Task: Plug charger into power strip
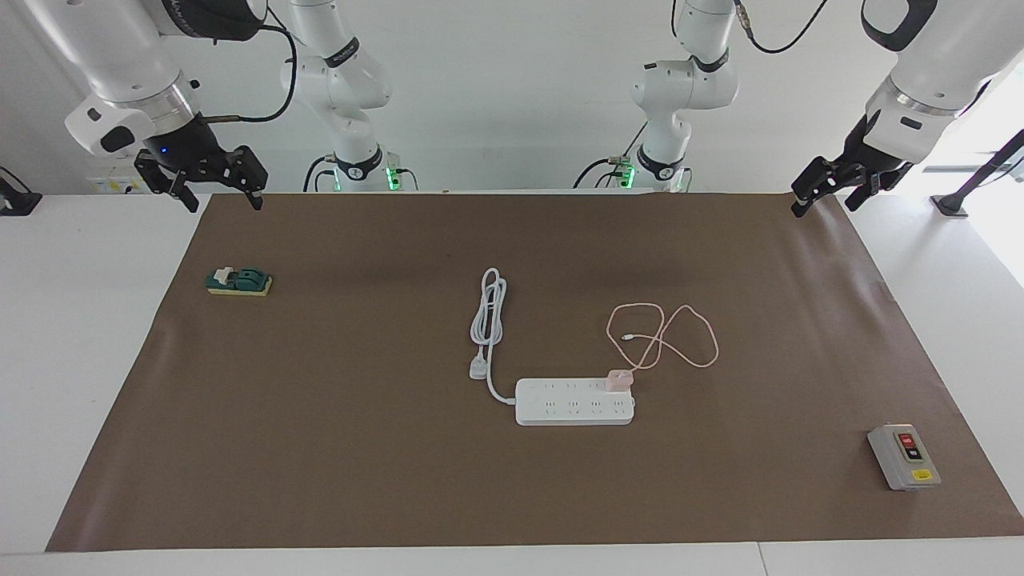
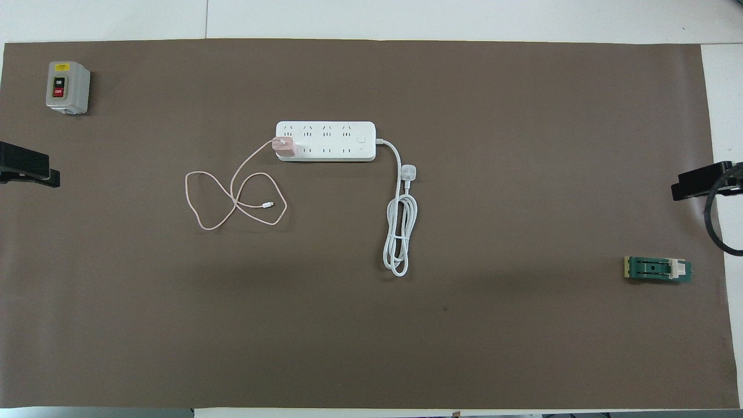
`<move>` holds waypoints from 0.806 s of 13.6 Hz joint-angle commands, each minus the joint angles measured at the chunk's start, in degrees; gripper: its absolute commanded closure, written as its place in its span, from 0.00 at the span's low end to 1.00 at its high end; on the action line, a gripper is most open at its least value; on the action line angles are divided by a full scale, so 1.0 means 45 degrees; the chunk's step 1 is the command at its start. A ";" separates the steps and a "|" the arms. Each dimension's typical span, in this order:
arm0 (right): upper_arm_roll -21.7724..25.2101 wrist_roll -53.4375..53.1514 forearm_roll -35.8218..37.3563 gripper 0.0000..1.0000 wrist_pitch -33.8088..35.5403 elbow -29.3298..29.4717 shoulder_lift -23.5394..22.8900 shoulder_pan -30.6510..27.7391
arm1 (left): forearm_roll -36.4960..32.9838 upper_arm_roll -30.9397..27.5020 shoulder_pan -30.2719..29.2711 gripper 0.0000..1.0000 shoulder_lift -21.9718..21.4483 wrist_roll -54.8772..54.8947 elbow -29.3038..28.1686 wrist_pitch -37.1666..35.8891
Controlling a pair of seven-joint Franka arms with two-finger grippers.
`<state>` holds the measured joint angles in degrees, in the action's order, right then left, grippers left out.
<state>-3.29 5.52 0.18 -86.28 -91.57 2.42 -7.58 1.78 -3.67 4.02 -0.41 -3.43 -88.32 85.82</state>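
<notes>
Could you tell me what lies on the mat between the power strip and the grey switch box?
Nothing: between the power strip and the grey switch box only bare brown mat shows, clearest in the overhead view.

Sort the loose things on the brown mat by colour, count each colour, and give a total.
White: 1, the power strip with its cord
Pink: 1, the charger with its cable, standing on the strip's end
Grey: 1, the button box
Green: 1, the small green block
Total: 4
</notes>
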 commanded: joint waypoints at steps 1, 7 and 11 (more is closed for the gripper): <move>-0.0148 -0.0095 0.0097 0.00 0.0149 -0.0121 0.0184 -0.0113 | -0.0141 0.0561 -0.0153 0.00 -0.0300 0.0197 -0.0510 0.0089; -0.0148 -0.0095 0.0097 0.00 0.0149 -0.0101 0.0184 -0.0113 | -0.0179 0.0953 0.0316 0.00 -0.0339 0.0900 -0.0744 -0.0009; -0.0148 -0.0114 0.0097 0.00 0.0149 -0.0121 0.0184 -0.0113 | -0.0297 0.0953 0.0297 0.00 -0.0339 0.1893 -0.0745 -0.0028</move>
<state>-3.29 5.52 0.18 -86.27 -91.57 2.42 -7.58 1.57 0.95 4.96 -0.41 1.97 -90.02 85.72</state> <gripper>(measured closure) 0.000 0.000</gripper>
